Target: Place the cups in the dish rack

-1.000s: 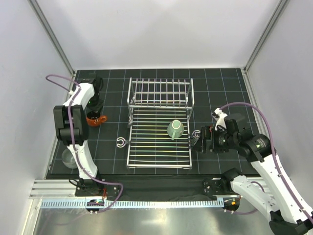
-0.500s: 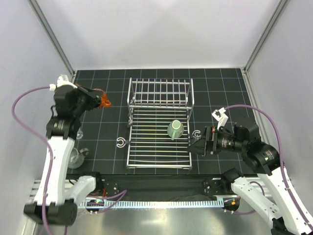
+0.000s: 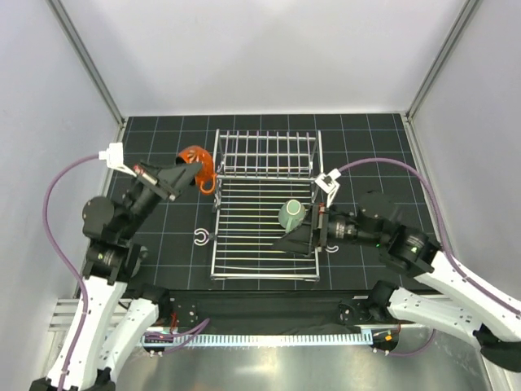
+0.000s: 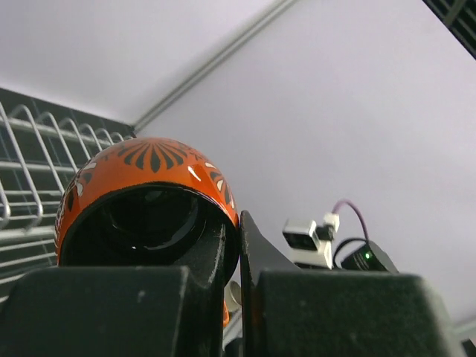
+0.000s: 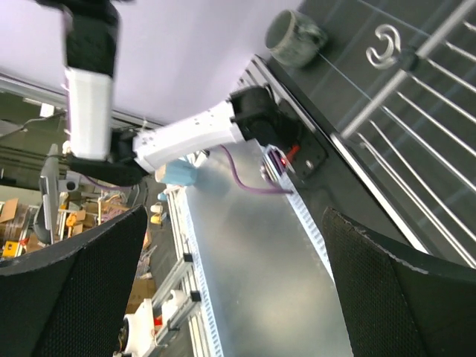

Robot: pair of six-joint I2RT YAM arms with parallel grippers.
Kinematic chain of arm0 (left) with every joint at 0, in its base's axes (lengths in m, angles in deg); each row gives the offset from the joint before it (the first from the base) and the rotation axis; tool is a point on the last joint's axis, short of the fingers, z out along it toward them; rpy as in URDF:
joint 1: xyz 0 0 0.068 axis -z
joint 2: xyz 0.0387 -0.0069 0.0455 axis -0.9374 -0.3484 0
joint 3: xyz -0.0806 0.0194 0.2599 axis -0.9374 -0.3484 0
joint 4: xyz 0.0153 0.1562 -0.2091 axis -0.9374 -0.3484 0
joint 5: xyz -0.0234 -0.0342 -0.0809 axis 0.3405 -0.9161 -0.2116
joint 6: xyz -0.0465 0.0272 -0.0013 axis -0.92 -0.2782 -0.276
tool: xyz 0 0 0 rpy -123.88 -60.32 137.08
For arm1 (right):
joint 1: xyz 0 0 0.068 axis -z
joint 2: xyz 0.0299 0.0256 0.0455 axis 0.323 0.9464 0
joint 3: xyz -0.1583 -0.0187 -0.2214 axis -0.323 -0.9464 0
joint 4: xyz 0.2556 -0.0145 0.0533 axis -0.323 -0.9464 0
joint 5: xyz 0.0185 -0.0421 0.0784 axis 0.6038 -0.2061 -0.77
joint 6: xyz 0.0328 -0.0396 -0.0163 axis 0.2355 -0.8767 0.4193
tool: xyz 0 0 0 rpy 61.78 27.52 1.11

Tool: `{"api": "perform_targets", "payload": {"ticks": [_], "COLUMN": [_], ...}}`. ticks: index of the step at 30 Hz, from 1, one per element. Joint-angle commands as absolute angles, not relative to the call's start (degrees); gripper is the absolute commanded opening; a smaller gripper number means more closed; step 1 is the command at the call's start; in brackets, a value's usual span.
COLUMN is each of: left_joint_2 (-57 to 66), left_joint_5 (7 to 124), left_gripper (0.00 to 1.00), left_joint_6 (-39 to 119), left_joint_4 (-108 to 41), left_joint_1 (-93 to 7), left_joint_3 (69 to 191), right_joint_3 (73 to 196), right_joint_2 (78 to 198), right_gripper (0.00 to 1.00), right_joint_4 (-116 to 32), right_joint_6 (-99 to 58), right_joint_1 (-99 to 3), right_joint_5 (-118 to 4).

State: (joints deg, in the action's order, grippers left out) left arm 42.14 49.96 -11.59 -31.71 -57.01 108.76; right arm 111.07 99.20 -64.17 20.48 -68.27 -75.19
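Observation:
My left gripper [image 3: 190, 176] is shut on the rim of the glossy orange-brown mug [image 3: 195, 160] and holds it in the air at the back left corner of the dish rack [image 3: 264, 259]. In the left wrist view the mug [image 4: 149, 175] fills the centre above my gripper [image 4: 239, 227]. A mint-green mug [image 3: 293, 215] lies on the rack's flat rods. My right gripper [image 3: 286, 243] is open and empty, over the rack's right part, beside the mint-green mug. The right wrist view shows wide-open fingers [image 5: 74, 282] and a grey-green mug [image 5: 294, 33] on the mat.
A white C-shaped hook [image 3: 200, 237] is fixed to the left side of the rack, also shown in the right wrist view [image 5: 385, 43]. The rack's upright barred section [image 3: 264, 155] stands at the back. Enclosure walls stand on three sides.
My left arm lifted the orange-brown mug off the mat at the left and carried it right, to the rack's back left corner. My right gripper moved left over the rack's base.

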Motion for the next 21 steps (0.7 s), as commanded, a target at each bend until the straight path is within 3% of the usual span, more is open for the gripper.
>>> {"api": "perform_targets", "payload": {"ticks": [1,9,21], "left_joint_2": [49.3,58.6,61.3], "left_joint_5": [49.9,46.6,44.9], "left_gripper": [0.00,0.00,0.00], "left_joint_6": [-15.1,-21.8,-20.8], "left_joint_4": [-19.9,-15.7,-13.5], "left_joint_1": [-56.1,-54.6,-50.3], "left_joint_3": [105.6,97.8,92.9], "right_joint_3": [109.8,117.2,117.6], "right_joint_2": [102.2,116.7,122.3], "right_gripper": [0.99,0.94,0.77], "right_joint_4": [-46.3,-36.6,-22.3], "right_joint_6": [24.5,18.9,21.3], "right_joint_1": [-74.3,-87.4,-90.2], "right_joint_5": [-65.4,-52.8,-49.4]}}
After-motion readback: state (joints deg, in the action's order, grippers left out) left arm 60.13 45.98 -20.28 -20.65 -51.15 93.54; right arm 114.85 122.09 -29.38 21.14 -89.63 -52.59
